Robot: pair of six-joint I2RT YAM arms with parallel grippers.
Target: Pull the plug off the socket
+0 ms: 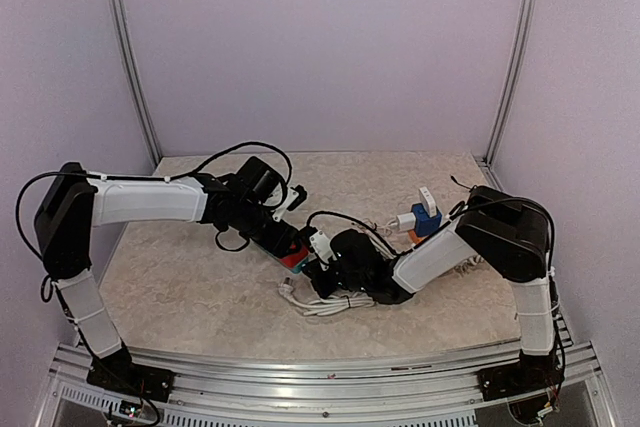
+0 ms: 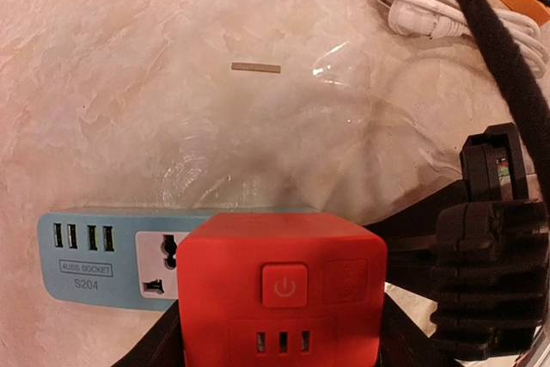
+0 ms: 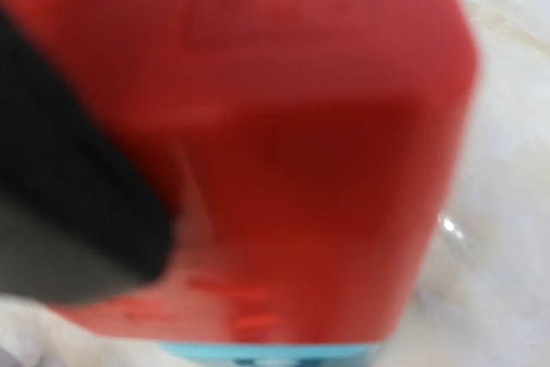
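Left gripper [image 1: 278, 237] half-spread, fingers flanking red socket cube [image 2: 284, 272] on both sides, likely gripping it to pull it off the blue strip. Right gripper [image 1: 338, 255] pinched nearly closed by white plug [image 1: 320, 243], just beside the cube; hold unconfirmed. Only top view shows plug. Right wrist view: blurred red. Left wrist view adds blue USB strip [image 2: 94, 255] against cube

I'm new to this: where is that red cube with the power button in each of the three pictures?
Top external: the red cube is small, mid-table, between the two arm tips.
Left wrist: the red cube is at bottom centre, button facing the camera.
Right wrist: the red cube is blurred and fills most of the picture.
Shared landmark: the pale-blue socket strip beneath it, in both wrist views.
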